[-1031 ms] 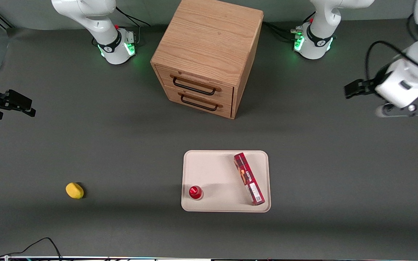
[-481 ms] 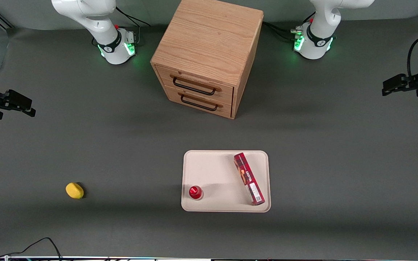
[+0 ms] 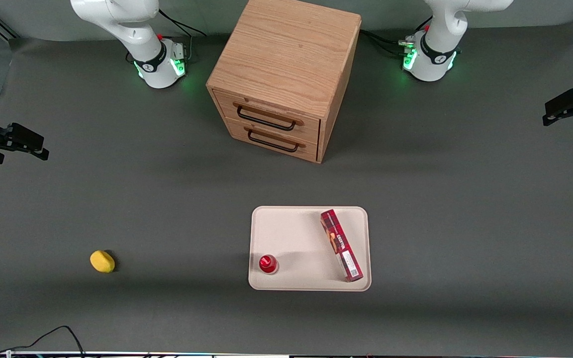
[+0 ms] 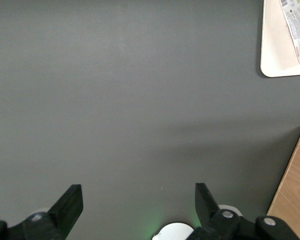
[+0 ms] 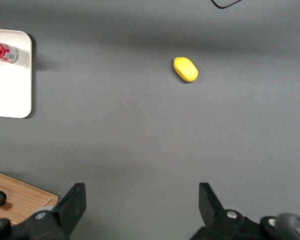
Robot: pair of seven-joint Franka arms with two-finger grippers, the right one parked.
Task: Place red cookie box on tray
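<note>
Red cookie box [image 3: 341,245] lies flat on tray [image 3: 291,233], angled, along tray's edge toward working arm's end. White label end [image 4: 296,27] nearer front camera. Small red-capped bottle [image 3: 268,263] stands on same tray, well apart from box. End effector [image 3: 560,107] up over bare desk [image 3: 465,199] at working arm's end, fingers [image 4: 70,202] spread wide, holding nothing. Wooden drawer cabinet [image 3: 284,79] farther back. Yellow lump [image 3: 102,261] toward parked arm's end.

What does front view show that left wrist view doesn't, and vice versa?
Only front: the whole red cookie box lying in the tray, a red-capped bottle on the tray, a yellow object toward the parked arm's end, the cabinet's two drawers.
Only left wrist: the pincer's spread fingers up close.
Both: tray corner, box's label end, cabinet, pincer parked away from the tray.
</note>
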